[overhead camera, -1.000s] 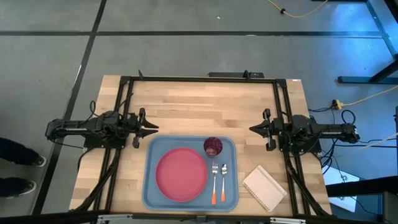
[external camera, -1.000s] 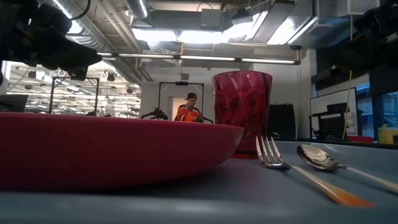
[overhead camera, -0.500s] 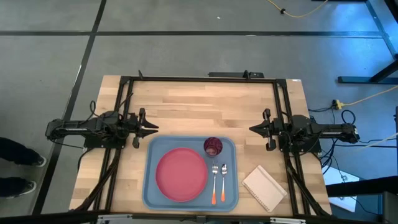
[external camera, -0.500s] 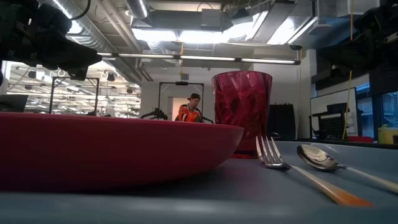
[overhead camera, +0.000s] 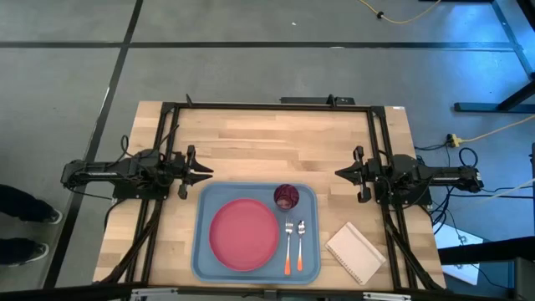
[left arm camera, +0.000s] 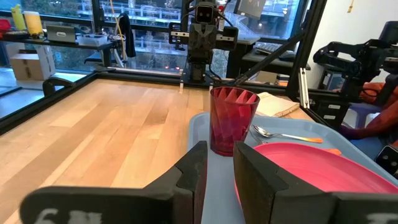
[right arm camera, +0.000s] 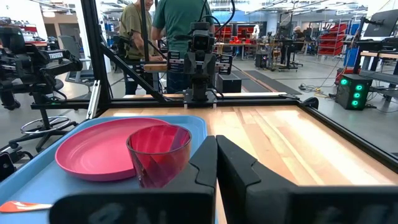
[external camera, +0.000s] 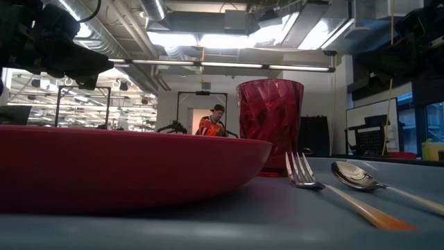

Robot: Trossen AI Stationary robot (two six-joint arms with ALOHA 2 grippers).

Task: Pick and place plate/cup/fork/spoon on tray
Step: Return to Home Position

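The light blue tray [overhead camera: 199, 251] lies at the table's near middle. On it rest the pinkish-red plate [overhead camera: 243, 234], the upright maroon cup [overhead camera: 286, 197] at the far right corner, and the fork [overhead camera: 288, 242] and spoon [overhead camera: 301, 238] side by side, orange tips toward the near edge. My left gripper [overhead camera: 207, 173] waits level at the table's left, just beyond the tray's far left corner, with its fingers [left arm camera: 193, 168] a little apart. My right gripper [overhead camera: 338, 173] waits level at the right, shut [right arm camera: 216, 142]. Neither touches anything.
A white notepad [overhead camera: 354, 252] lies on the wood to the right of the tray. Black frame rails [overhead camera: 267, 105] run round the table. Bare wood [overhead camera: 267, 142] spans the far half between the arms. People stand in the room beyond the table [right arm camera: 177, 25].
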